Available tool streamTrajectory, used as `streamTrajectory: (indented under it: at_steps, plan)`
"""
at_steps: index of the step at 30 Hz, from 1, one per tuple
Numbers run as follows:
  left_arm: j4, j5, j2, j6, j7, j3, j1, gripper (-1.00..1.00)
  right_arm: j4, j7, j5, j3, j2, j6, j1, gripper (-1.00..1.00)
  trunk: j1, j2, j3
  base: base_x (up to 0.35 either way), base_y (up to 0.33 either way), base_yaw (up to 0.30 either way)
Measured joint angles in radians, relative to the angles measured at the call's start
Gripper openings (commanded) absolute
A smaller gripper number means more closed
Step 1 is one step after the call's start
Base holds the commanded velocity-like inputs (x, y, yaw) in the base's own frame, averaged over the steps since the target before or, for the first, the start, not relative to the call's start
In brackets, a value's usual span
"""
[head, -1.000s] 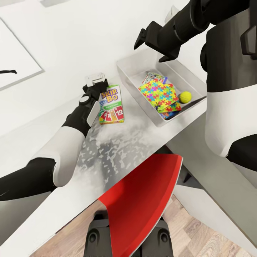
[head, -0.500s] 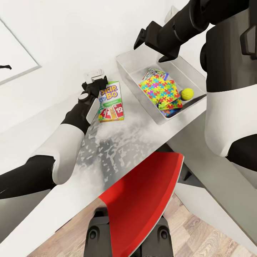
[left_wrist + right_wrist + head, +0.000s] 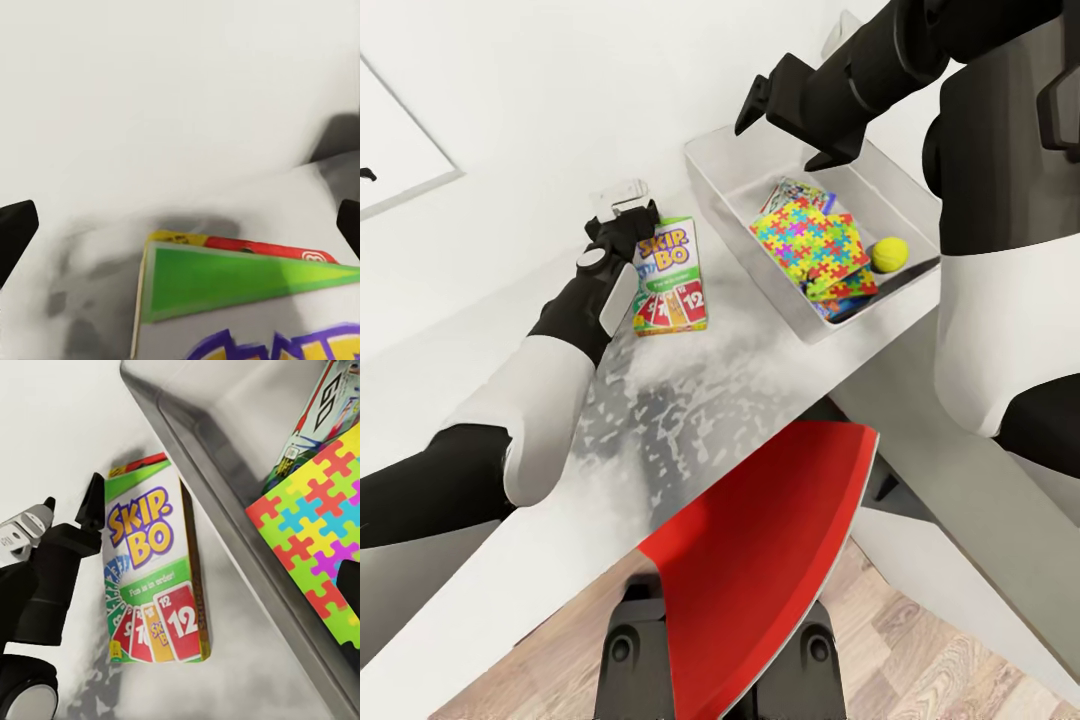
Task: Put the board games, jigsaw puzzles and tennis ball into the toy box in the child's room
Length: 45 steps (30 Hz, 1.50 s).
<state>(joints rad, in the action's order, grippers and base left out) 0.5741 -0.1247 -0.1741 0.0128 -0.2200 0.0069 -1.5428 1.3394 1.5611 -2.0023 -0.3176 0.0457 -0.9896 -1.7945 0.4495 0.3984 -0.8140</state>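
The Skip-Bo board game [image 3: 671, 277] lies flat on the desk [image 3: 690, 400], just beside the toy box [image 3: 725, 185]. The left end effector [image 3: 622, 213], fingers spread and empty, sits at the game's far corner. The right end effector [image 3: 790, 110] hovers released over the box.

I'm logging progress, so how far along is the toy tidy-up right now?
Mostly done: the toy box already holds jigsaw puzzles, the tennis ball and a printed box under them. In hand: the open left gripper is at the Skip-Bo game, lying on the table. Left: grasping it and placing it inside.
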Motion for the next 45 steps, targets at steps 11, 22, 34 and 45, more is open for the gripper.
streamTrajectory:
  at_steps: [11,22,34,45]
  plan:
    - [0.0,0.0,0.0,0.0,-0.043,0.0,-0.028,1.0,-0.009,0.0,0.0,-0.001,0.002,-0.001,-0.011,1.0,0.0,0.0,-0.018,0.0,0.0,0.0]
    - [-0.002,-0.004,0.0,-0.037,-0.045,0.001,-0.055,1.0,-0.011,0.0,0.0,-0.002,0.003,0.0,-0.012,1.0,0.0,0.0,-0.036,0.0,0.0,0.0]
    - [-0.003,-0.011,0.0,-0.098,-0.044,0.001,-0.077,1.0,-0.012,0.0,0.0,-0.002,0.004,-0.001,-0.012,1.0,0.0,0.0,-0.056,0.0,0.0,0.0]
    - [-0.003,-0.015,0.0,-0.128,-0.045,0.001,-0.135,1.0,-0.02,0.0,0.0,-0.002,0.004,-0.002,-0.012,1.0,0.0,0.0,-0.074,0.0,0.0,0.0]
